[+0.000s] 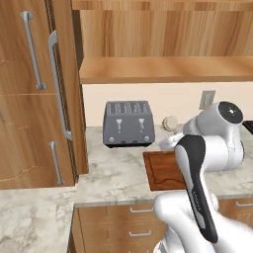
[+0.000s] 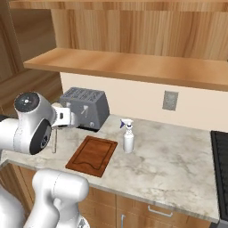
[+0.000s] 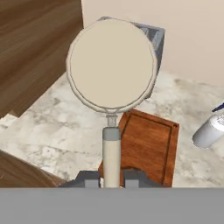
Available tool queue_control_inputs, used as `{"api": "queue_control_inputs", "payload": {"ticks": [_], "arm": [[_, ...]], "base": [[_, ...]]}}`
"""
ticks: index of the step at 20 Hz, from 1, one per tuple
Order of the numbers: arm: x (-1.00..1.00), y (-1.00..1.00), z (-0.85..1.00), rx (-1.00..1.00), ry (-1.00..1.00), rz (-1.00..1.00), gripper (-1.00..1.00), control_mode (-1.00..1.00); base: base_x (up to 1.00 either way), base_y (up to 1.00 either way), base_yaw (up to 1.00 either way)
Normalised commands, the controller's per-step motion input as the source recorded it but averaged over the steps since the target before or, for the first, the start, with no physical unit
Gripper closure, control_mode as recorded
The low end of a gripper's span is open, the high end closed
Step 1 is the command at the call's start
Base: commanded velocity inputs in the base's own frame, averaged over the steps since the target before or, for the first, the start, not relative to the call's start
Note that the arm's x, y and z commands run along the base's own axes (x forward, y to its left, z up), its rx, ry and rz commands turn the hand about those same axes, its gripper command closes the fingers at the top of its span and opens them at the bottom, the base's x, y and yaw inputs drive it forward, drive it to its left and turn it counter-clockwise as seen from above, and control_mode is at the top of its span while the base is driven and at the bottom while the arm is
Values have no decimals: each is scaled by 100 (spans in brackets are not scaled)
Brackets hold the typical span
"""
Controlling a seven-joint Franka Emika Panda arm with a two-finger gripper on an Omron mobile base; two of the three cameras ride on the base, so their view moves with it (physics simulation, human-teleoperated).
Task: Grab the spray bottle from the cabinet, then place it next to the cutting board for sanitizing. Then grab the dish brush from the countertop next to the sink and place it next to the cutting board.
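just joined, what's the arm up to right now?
The arm's gripper is shut on the dish brush, its fingers clamped on the handle, carrying it above the countertop near the left end of the cutting board. The spray bottle already stands upright on the countertop just right of the board, in front of the wall and beside the toaster. So the bottle step looks done; the brush is not yet set down.
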Motion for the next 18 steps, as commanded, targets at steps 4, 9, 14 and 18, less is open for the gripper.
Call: {"api": "queue_control_inputs", "payload": {"ticks": [4,9,14,18], "arm": [[32,77,-75,0,21,0,100,-100],[54,59,-94,3,23,0,100,-100],[75,42,-74,0,12,0,100,-100],[58,4,-38,-2,0,0,100,-100]], "base": [[0,0,0],[0,0,0],[0,0,0],[0,0,0]]}}
